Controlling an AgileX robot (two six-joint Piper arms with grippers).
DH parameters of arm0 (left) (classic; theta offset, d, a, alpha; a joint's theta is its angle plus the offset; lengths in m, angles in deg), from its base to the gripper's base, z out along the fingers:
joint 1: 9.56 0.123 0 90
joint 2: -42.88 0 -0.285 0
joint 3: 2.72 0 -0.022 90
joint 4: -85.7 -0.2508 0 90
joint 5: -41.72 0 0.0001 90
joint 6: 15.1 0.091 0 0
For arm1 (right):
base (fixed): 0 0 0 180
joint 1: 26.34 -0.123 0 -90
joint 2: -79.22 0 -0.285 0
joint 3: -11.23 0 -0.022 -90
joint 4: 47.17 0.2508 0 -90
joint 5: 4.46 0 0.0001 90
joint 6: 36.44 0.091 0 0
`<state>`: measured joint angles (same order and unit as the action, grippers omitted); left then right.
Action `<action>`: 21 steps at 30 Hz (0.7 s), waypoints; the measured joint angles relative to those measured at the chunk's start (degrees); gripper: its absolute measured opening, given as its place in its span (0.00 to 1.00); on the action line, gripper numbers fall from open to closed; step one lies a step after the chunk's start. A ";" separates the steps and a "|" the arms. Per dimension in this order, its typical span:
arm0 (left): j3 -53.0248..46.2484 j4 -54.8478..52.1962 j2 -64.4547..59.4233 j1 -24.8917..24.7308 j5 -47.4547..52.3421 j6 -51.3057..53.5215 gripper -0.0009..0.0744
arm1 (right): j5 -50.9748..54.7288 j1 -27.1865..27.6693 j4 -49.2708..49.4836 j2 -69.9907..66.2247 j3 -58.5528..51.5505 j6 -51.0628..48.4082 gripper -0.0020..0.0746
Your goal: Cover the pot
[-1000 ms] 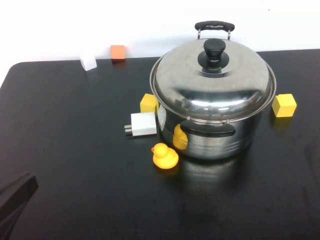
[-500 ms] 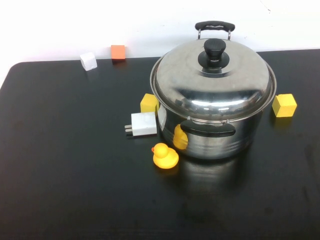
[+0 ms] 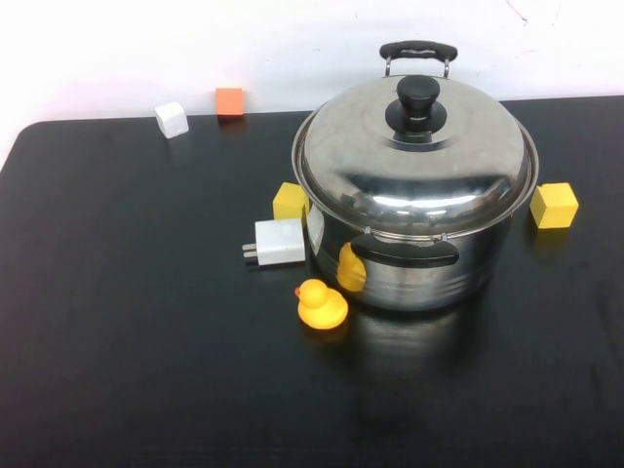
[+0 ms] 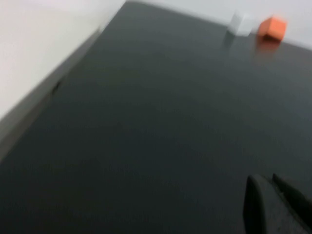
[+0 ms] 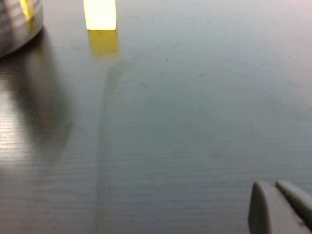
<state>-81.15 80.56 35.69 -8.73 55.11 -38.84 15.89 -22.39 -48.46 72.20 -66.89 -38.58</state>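
The pot (image 3: 419,268), large and shiny steel with black loop handles, stands right of the table's centre. The domed steel lid (image 3: 414,161) with its black knob (image 3: 417,97) sits on the pot and closes it. Neither gripper shows in the high view. My left gripper (image 4: 265,183) is shut and empty over bare black table near the left edge. My right gripper (image 5: 270,187) is shut and empty over bare table, well away from the pot's wall (image 5: 17,19), which shows in the right wrist view.
A yellow duck (image 3: 321,303), a white charger (image 3: 279,242) and a yellow cube (image 3: 291,201) lie left of the pot. Another yellow cube (image 3: 554,205) lies to its right (image 5: 100,13). A white cube (image 3: 172,119) and an orange cube (image 3: 229,101) sit at the far edge.
The dark tip of my left arm at the lower left of the high view has drawn back out of sight. The pot and lid have not moved.
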 joint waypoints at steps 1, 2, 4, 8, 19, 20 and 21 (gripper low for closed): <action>0.00 0.26 0.00 0.00 1.24 0.00 0.01 | 0.00 0.00 0.00 0.00 0.00 0.00 0.02; 0.00 0.52 0.00 0.00 2.61 0.00 0.01 | 0.00 0.00 0.00 0.00 0.00 0.00 0.02; 0.12 1.55 0.00 0.00 3.99 0.00 0.01 | 0.00 0.00 0.00 0.00 0.00 0.00 0.02; 0.12 2.00 0.00 0.00 4.45 0.00 0.01 | 0.00 0.00 0.00 0.00 0.00 0.00 0.02; 0.12 2.04 0.00 0.02 4.55 0.00 0.01 | 0.00 0.00 0.00 0.00 0.00 0.00 0.02; 0.12 2.13 0.00 0.02 4.55 0.00 0.01 | 0.00 0.00 0.00 0.00 0.00 0.00 0.02; 0.12 2.13 0.00 0.02 4.55 0.00 0.01 | 0.00 0.00 0.00 0.00 0.00 0.00 0.02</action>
<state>-81.03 82.69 35.69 -8.72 59.65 -38.84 15.89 -22.39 -48.46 72.20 -66.89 -38.58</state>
